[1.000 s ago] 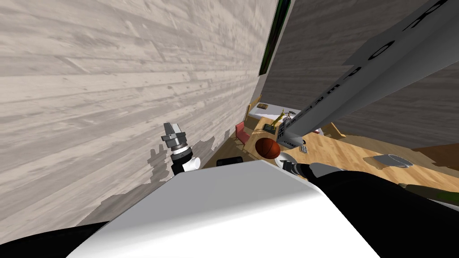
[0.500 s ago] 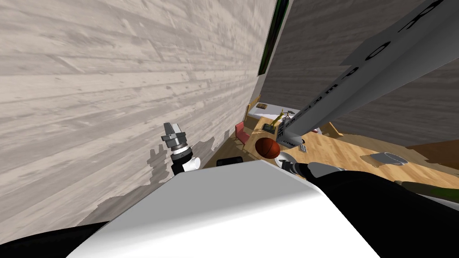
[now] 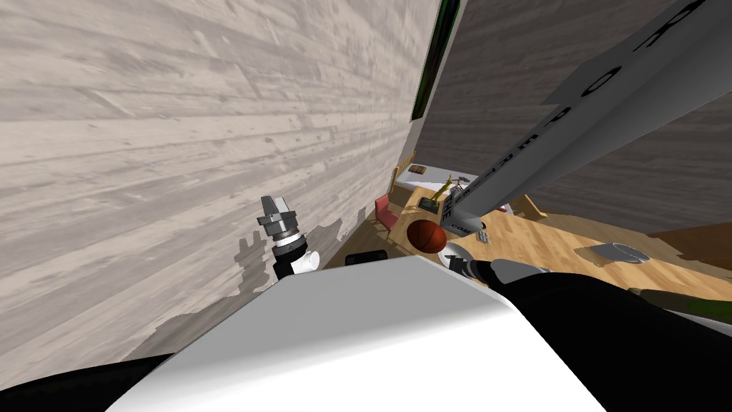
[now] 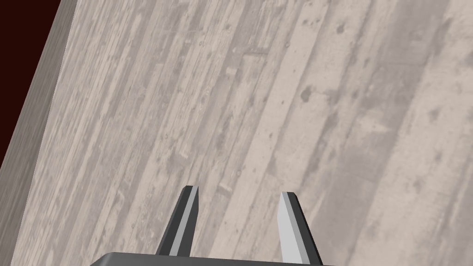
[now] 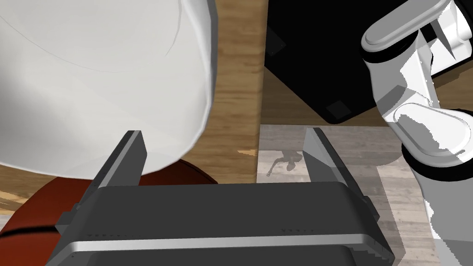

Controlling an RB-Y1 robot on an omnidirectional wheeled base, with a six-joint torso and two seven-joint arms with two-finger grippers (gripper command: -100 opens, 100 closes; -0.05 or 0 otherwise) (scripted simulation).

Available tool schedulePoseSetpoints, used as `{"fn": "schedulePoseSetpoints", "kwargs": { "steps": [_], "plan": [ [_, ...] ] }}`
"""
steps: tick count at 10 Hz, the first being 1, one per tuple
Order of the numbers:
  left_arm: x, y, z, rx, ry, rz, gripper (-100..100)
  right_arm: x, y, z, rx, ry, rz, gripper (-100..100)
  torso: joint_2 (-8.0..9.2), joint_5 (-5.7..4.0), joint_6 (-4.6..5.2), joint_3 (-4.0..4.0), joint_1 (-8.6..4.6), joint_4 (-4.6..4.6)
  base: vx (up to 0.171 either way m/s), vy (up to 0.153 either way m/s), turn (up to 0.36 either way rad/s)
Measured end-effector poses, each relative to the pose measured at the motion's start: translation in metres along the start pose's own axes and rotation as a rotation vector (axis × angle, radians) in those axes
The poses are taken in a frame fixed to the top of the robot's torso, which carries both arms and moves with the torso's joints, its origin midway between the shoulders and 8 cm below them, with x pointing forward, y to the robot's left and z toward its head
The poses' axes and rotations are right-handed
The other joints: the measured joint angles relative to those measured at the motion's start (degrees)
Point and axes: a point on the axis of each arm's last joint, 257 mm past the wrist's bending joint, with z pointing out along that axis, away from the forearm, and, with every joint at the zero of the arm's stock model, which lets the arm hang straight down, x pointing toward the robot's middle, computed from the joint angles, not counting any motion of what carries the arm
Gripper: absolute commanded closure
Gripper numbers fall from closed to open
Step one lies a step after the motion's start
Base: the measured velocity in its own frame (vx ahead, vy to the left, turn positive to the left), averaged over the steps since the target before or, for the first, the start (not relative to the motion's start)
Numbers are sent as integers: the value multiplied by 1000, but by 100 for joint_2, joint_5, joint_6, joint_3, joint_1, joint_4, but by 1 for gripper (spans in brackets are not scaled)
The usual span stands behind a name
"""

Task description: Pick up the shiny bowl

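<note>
Shiny grey bowl (image 3: 620, 253) looks upright on the light wooden surface (image 3: 543, 247), apart from the right gripper (image 5: 224, 138), fingers spread wide, holding nothing.

Bowl (image 3: 627, 252) on table (image 3: 543, 243), ball (image 3: 427, 235) left of it, chair (image 3: 387, 211) left of ball

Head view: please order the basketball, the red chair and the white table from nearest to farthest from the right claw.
1. Basketball, just ahead of the right claw.
2. Red chair, farther on, to the left.
3. White table, farthest, at the back.
</note>
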Motion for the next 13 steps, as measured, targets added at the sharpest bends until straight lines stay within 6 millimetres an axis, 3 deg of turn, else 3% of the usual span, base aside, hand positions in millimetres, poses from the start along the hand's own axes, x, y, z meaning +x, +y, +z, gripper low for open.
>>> {"fn": "schedulePoseSetpoints", "kwargs": {
  "steps": [9,13],
  "plan": [
    [0,0,0,0,0,0,0,8,38,20,15,6,40,-100,14,-70,6,0,-7,-14,-14,-16,48],
    [0,0,0,0,0,0,0,7,43,20,9,5,43,-100,7,-70,7,-5,2,-16,5,6,-17]
  ]
}}
